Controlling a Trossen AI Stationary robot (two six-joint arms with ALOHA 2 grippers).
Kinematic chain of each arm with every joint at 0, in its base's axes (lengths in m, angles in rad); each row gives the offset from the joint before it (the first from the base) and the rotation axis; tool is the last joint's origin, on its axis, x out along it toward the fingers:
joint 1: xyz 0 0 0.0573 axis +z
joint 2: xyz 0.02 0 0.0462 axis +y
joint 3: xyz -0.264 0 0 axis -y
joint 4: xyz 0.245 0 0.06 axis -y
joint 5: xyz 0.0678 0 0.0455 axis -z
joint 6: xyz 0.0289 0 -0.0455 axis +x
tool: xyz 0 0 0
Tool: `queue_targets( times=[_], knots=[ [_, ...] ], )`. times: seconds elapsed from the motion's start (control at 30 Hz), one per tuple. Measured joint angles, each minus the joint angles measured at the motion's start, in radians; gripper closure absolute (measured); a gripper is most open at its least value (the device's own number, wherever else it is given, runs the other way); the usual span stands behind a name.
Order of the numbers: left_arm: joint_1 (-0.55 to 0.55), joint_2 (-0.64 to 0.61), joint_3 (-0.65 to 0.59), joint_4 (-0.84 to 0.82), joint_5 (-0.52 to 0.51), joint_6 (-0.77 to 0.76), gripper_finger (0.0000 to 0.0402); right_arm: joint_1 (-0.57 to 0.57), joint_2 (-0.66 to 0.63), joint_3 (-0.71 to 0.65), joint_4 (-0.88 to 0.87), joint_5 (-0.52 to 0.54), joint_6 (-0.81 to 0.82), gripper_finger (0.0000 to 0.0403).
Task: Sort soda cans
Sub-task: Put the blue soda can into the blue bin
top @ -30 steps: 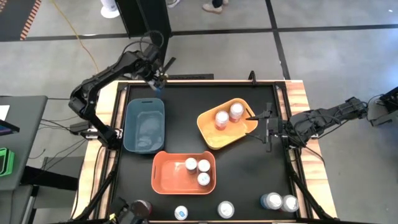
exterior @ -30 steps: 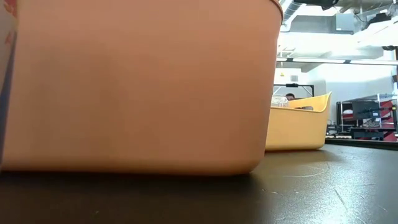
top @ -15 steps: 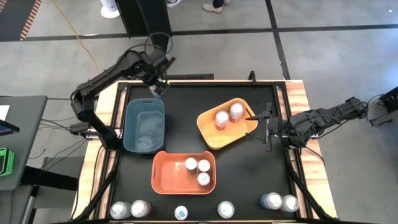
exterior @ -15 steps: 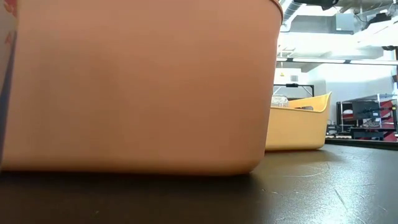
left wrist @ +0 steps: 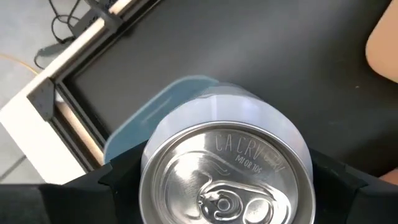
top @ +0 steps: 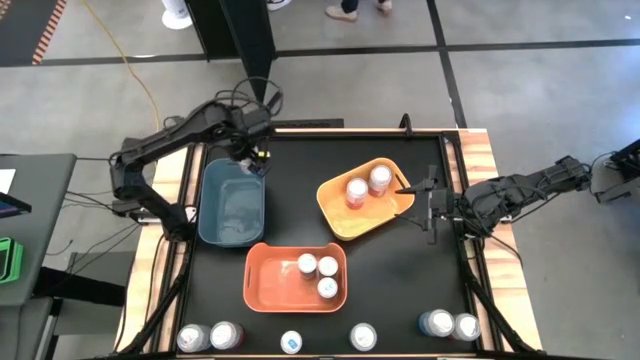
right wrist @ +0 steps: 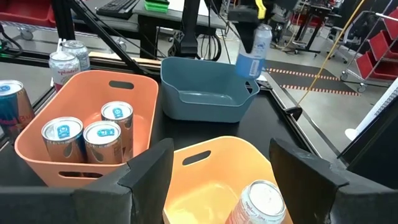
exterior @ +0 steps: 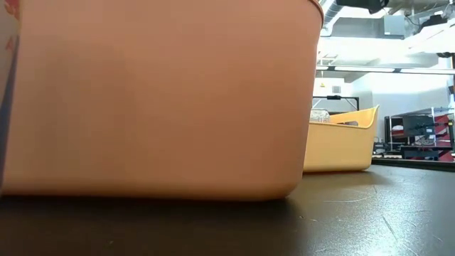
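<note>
Fingers of the left gripper [top: 255, 160] are clamped on a blue can [right wrist: 254, 48], one dark finger [left wrist: 124, 177] on each side of its body, the silver top facing the wrist camera. Gripper and can hang over the far end of the blue bin [top: 232, 202], above its rim and not touching it. The right gripper [top: 425, 198] waits just beside the yellow bin [top: 362, 197], on the side away from the blue bin, its fingers [right wrist: 146, 165] spread apart with nothing between them.

Right of the blue bin, the yellow bin holds two pink cans [top: 368, 184]. The orange bin [top: 296, 277] sits just beside the blue bin's near end and holds three white cans [top: 318, 274] with blue marks on their tops. Beyond the orange bin, six more cans [top: 358, 336] stand in a loose row along the near edge of the table [top: 400, 270].
</note>
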Motion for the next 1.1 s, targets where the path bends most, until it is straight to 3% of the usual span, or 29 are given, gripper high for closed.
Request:
queue_targets(
  times=[0.3, 0.53, 0.77, 1.1],
  knots=[
    [-0.123, -0.19, -0.285, 0.005, 0.005, -0.216, 0.0102, 0.0, 0.0, 0.0, -0.001, 0.0, 0.003, 0.0121],
    [-0.129, -0.371, -0.551, 0.1, -0.011, -0.31, 0.0102, 0.0, 0.0, 0.0, 0.006, 0.0, 0.002, 0.0121],
    [-0.024, -0.436, -0.709, 0.239, -0.002, -0.231, 0.0102, 0.0, 0.0, 0.0, 0.037, 0.0, -0.031, 0.0121],
    [0.197, -0.382, -0.779, 0.368, 0.003, -0.094, 0.0102, -0.001, 0.0, 0.0, 0.037, 0.0, -0.046, 0.0121]
  ],
)
